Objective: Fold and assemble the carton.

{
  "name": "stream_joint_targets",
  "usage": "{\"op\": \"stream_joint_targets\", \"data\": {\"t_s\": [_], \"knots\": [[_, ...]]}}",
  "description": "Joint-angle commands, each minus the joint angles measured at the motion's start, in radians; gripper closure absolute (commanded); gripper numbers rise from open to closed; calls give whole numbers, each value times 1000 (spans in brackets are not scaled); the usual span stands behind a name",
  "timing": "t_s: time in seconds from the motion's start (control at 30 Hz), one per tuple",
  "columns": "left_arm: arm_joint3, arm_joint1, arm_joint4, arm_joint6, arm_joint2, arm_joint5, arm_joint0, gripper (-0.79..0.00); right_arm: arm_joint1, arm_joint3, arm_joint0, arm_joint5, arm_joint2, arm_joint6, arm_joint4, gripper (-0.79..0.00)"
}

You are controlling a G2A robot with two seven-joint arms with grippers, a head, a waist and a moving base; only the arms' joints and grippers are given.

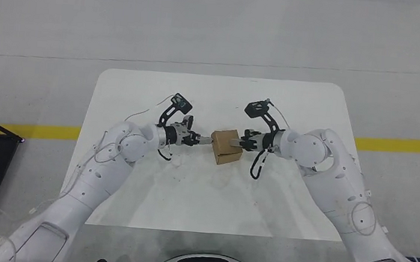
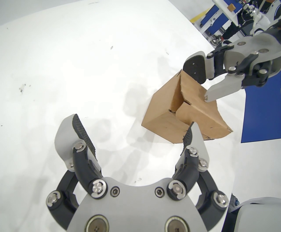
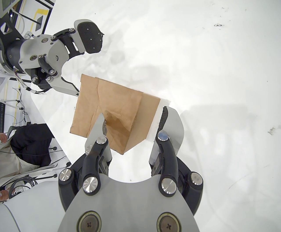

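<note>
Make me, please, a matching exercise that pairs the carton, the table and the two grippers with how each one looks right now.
Things:
1. carton
2. table
3. left gripper
4. right gripper

States:
A. jaws open, one finger on a flap, the other outside the carton's wall
B. white, bearing the carton
C. brown, flaps partly folded in, lying between both grippers
D. jaws open, one fingertip at the carton's edge, the other off over bare table

Pairs: 1-C; 2-B; 3-D; 4-A

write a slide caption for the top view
Left hand and right hand flank the partly folded cardboard carton at the middle of the white table.
</note>
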Motion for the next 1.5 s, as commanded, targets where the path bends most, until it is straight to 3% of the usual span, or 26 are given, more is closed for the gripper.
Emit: {"op": "stream_joint_targets", "data": {"t_s": [0.0,0.2,0.43,1.07,1.3,1.47], "knots": [[6,-3,-4,4,7,-2,-6,-785,0,1,3,1,-4,1,0,-486],[11,-7,-11,5,15,-1,-14,-785,1,2,7,3,-11,1,3,-480],[6,-10,-18,8,19,-11,-13,-785,3,-3,6,-2,-10,-7,16,-554],[12,-19,-26,2,37,12,-22,-785,9,-22,4,5,-28,1,8,-440],[12,-15,-31,6,19,0,-18,-785,11,-29,0,5,-26,-17,13,-480],[11,-14,-28,8,16,3,-12,-785,14,0,-4,-31,-3,-17,90,-388]]}}
